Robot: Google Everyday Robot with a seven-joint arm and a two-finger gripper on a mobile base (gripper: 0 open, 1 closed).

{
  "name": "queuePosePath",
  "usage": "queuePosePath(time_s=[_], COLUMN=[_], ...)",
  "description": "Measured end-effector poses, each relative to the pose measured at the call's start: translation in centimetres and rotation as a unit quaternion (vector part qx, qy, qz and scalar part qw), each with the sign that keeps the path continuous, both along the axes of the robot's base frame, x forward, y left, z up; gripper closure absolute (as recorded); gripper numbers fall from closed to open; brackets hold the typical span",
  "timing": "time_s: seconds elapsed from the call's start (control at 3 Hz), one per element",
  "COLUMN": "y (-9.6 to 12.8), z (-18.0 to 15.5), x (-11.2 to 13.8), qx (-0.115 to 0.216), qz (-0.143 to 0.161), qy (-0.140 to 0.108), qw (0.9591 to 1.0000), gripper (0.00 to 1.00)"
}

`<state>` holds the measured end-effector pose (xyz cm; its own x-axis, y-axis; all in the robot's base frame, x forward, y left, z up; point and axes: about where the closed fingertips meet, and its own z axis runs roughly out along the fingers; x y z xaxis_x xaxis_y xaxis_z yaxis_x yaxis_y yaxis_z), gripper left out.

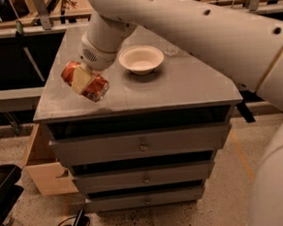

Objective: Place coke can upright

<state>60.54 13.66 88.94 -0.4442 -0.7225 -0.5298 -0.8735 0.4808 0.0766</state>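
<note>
The gripper (83,81) hung over the left part of the table (188,90), its fingers (80,77) clamped on the coke can (97,88). The can was tilted, low over the top; whether it touched, I couldn't tell. A white bowl (141,59) sat nearby.

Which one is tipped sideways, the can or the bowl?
The red coke can: the pincer holds it tilted over the left side of the cabinet. The white bowl sits flat, open side up, with nothing holding it.
</note>
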Motion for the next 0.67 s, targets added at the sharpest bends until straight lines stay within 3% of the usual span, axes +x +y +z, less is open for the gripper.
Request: queuePosePath(time_s=[0.33, 0.67], y=[0.0, -0.1], z=[1.1, 2.2], x=[1.4, 2.4], qx=[0.115, 0.207], qz=[0.021, 0.045], qy=[-0.028, -0.062], qw=[0.9928, 0.9754], gripper=[1.00, 1.00])
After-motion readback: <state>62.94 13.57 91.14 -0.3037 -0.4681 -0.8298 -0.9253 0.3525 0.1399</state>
